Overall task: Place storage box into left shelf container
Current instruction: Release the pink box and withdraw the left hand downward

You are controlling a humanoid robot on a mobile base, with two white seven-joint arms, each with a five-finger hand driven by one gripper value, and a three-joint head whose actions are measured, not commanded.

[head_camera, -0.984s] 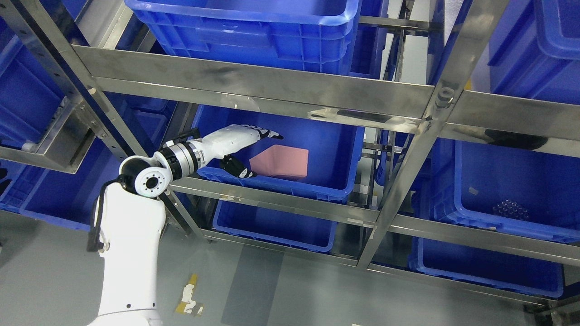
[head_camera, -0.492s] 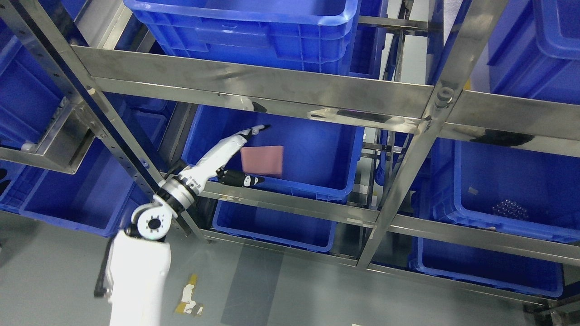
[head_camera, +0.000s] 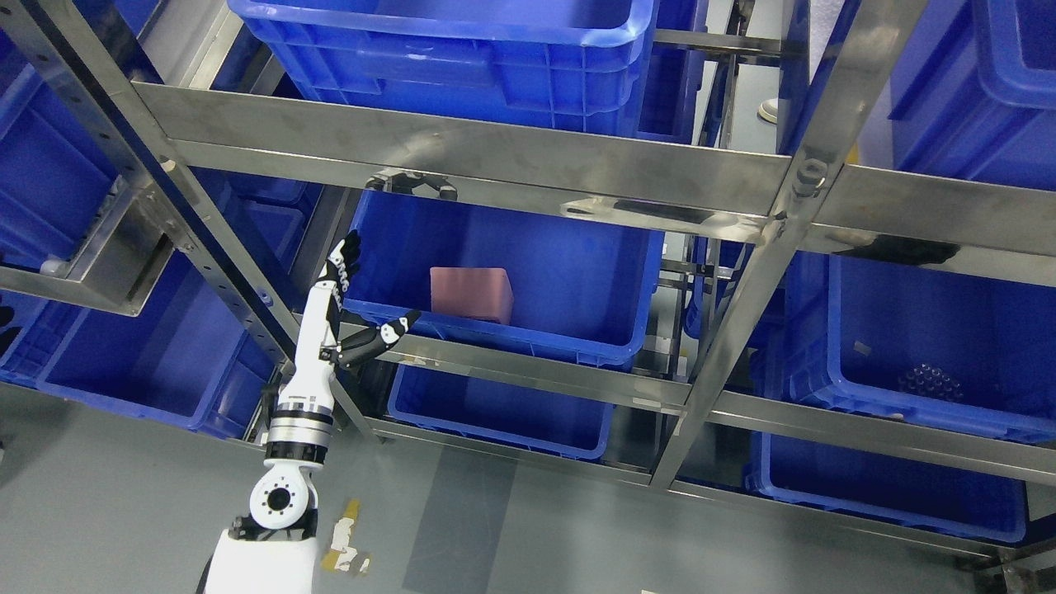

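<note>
At the far left of the frame, blue bins [head_camera: 99, 363] sit behind slanted steel posts, none of them part of the job as far as can be judged. Just left of centre, the robot's left arm rises from the bottom edge, and its left hand [head_camera: 342, 309] is in front of the steel rack [head_camera: 462, 161], at the near left corner of the middle bin. The fingers [head_camera: 345, 252] point up and the thumb sticks out to the right over the front rail; they are spread apart and hold nothing. To the right of the hand, in the centre of the frame, the pink box [head_camera: 471, 294] lies on the floor of the blue shelf bin [head_camera: 569, 272], toward its left front part, apart from the hand and seemingly resting flat. So the main step looks finished: the box is inside the container and free of the hand. What is left, by my reading, is only to draw the arm clear of the rack without catching the rail. Further right, another blue bin [head_camera: 907, 346] holds a small dark cluster of objects, too small to identify. The right hand is not visible anywhere.
</note>
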